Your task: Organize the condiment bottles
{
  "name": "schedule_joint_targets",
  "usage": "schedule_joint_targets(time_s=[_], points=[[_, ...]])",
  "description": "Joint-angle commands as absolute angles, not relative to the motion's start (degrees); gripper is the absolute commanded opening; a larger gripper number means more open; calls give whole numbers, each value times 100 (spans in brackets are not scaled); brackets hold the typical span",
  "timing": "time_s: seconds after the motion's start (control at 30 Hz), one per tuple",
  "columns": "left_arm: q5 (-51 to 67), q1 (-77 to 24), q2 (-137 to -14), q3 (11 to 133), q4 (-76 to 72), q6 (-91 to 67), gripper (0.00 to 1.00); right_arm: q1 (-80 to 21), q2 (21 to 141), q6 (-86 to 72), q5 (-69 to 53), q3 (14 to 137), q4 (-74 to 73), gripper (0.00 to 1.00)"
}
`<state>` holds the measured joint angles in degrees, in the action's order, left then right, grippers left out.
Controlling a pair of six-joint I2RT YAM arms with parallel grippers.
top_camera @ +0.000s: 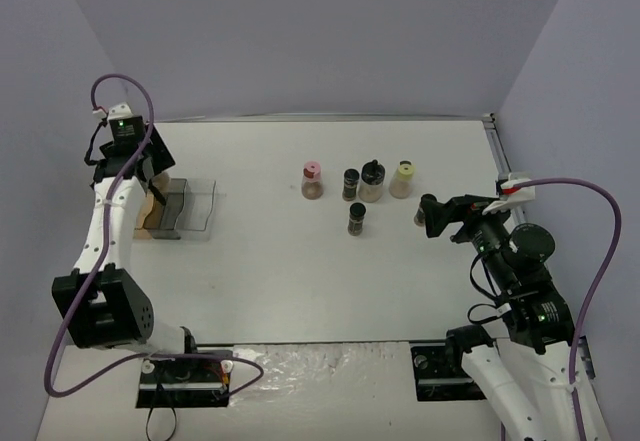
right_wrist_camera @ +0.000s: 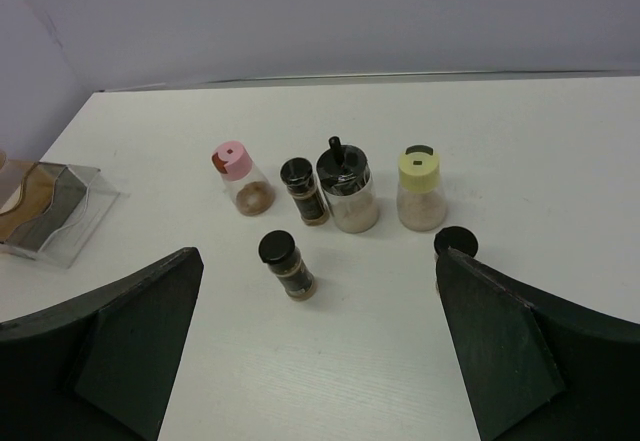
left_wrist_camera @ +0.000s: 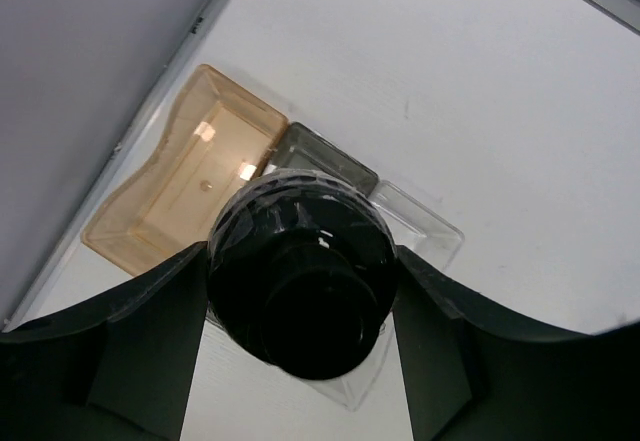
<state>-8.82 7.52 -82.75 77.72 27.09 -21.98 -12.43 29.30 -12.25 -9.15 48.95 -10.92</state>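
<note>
While left gripper (left_wrist_camera: 300, 261) clamps held jar (left_wrist_camera: 300, 306), round, black cap, over tray (left_wrist_camera: 160, 211) at left of top view, right gripper (right_wrist_camera: 318, 259) stands wide, empty.
Tray: thin glossy plastic, three shallow compartments, amber, smoky, clear; near left table (top_camera: 280, 291) edge.
Mid-frame row, four clear jars: pink-capped jar (right_wrist_camera: 240, 176), slim dark jar (right_wrist_camera: 303, 191), wide tan jar (right_wrist_camera: 348, 189), yellow-capped jar (right_wrist_camera: 420, 189).
Front jar (right_wrist_camera: 286, 264) apart, below row.
Sixth jar (right_wrist_camera: 455, 241) just beside right finger.
Seven jars total; bare white surface around.

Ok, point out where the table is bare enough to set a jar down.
Bare: the stretch between the tray and the pink-capped jar, and the near table before the lone black-capped jar. Crowded: the row from pink-capped to yellow-capped jar.
</note>
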Motion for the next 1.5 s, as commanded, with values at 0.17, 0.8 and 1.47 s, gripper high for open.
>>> schedule_joint_targets(time_s=[0.17,0.8,1.47], points=[[-679,1535,-9181,8668,2156,-2042,0,-1281,2802,-1325,-965,4806,-598,100],[-575,2060,-9831,8308,1577,-1813,0,-1283,2614,-1324,-919,4671,-571,100],[-272,2057,-10270,7804,868,-1942,18,-1274,2603,-1381,-932,4570,-571,100]])
